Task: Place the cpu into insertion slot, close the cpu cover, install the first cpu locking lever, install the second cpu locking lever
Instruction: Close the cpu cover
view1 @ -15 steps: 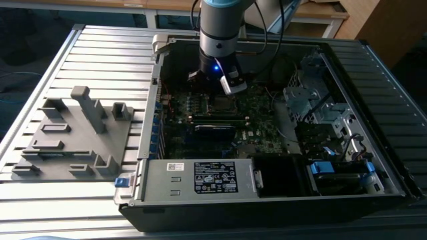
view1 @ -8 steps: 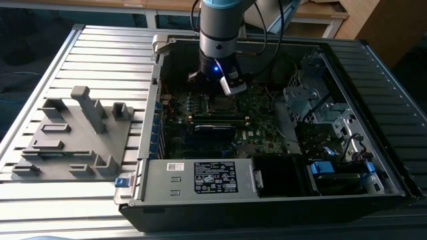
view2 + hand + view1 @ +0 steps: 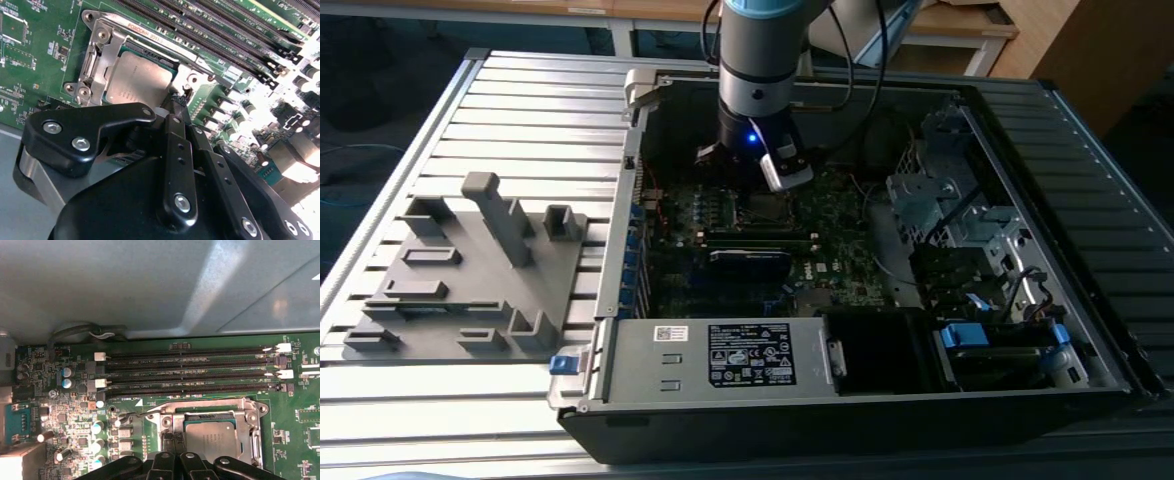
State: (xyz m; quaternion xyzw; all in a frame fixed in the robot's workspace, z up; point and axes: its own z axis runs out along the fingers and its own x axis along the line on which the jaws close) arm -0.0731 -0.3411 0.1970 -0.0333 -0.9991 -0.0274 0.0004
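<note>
The cpu, a dull silver square, lies in the insertion slot on the green motherboard. The silvery cpu cover lies flat around it, and the chip shows through the cut-out middle. My gripper has its black fingers drawn close together, with the tips at the socket's edge beside the chip. A thin wire locking lever sticks out sideways from that same edge. The fingers do not pinch it. In the exterior view the arm reaches down into the open computer case over the socket.
Long black memory slots run right beside the socket. The grey case wall stands close behind them. A drive cage and a power supply crowd the case. A grey fixture block sits on the table at the exterior view's left.
</note>
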